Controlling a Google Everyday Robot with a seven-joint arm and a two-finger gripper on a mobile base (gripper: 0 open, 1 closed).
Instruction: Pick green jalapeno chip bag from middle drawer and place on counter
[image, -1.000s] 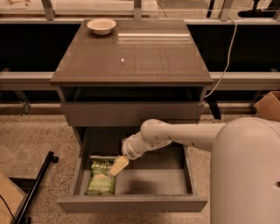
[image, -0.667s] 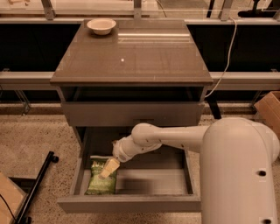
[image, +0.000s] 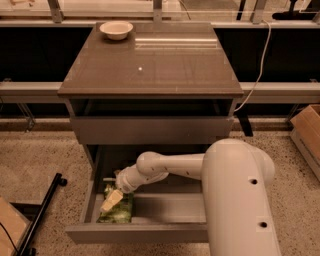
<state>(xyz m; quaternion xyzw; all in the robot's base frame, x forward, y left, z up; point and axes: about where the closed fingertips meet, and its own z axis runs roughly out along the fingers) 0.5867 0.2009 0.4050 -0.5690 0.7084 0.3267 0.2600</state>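
One arm (image: 172, 165) reaches from the robot's white body at lower right, leftward into the open middle drawer (image: 150, 233). Its gripper (image: 112, 200) points down at the drawer's left end, directly over the green jalapeno chip bag (image: 119, 215), which lies flat on the drawer floor near the left wall and the front. Whether the gripper is open, closed or gripping the bag cannot be told. Above, the counter (image: 165, 65) carries a white bowl (image: 116, 29) at its far left corner.

chip bag (image: 122, 213) — green | jaws, at the bag — cream | drawer (image: 145, 233) grey | counter (image: 170, 60) grey-brown, speck (image: 140, 69) white | bowl (image: 116, 29) white
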